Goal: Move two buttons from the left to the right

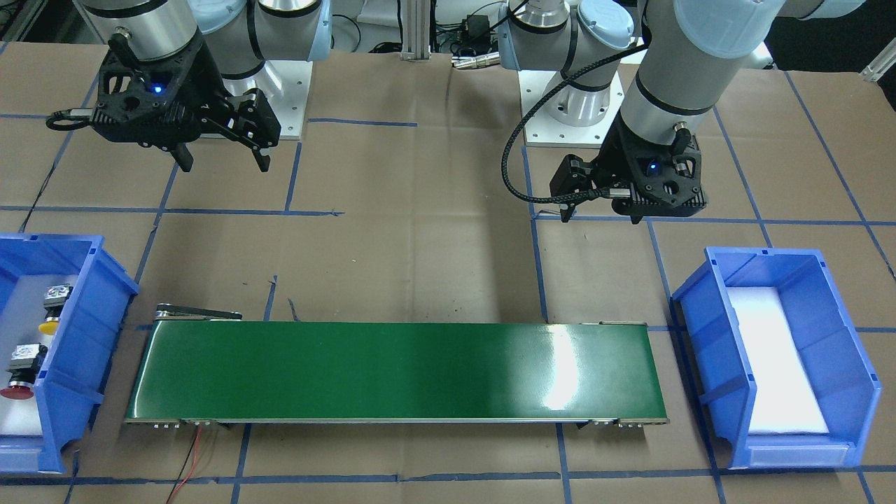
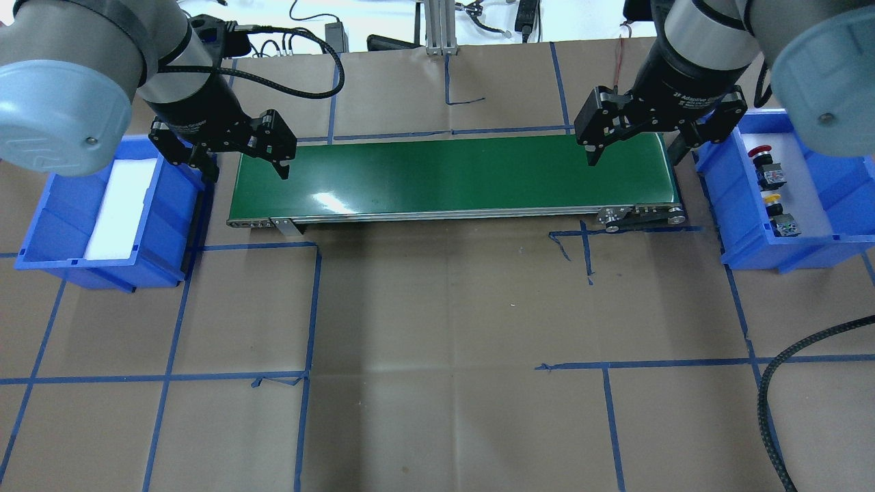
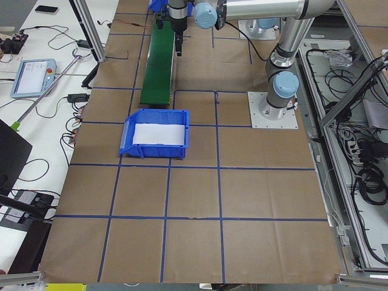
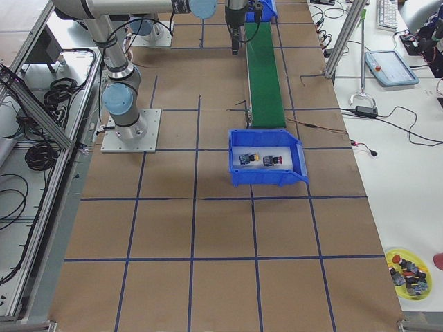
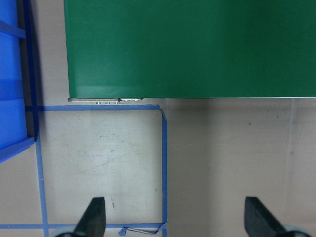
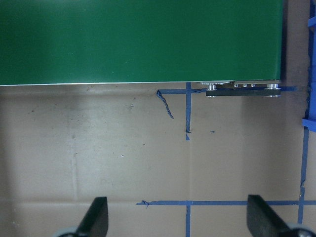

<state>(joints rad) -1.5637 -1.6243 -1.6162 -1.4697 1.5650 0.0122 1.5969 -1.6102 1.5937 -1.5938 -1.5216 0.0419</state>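
Two buttons lie in the blue bin (image 2: 742, 254) on my right side. The red-capped button (image 2: 760, 158) is at the far end and the yellow-capped button (image 2: 776, 208) nearer; both also show in the front view, the yellow button (image 1: 54, 308) and the red button (image 1: 21, 374). My right gripper (image 2: 636, 145) hangs open over the bare table, short of the belt's right end, beside that bin, holding nothing. My left gripper (image 2: 243, 152) hangs open over the bare table, short of the belt's left end, also holding nothing. In the wrist views the left fingers (image 5: 94, 217) and right fingers (image 6: 96, 217) stand wide apart above brown paper.
A green conveyor belt (image 2: 444, 178) runs between the bins. The blue bin (image 2: 55, 205) on my left holds only a white foam pad (image 2: 123, 205). Blue tape lines cross the brown table cover. A yellow dish of spare buttons (image 4: 408, 266) sits on a side bench.
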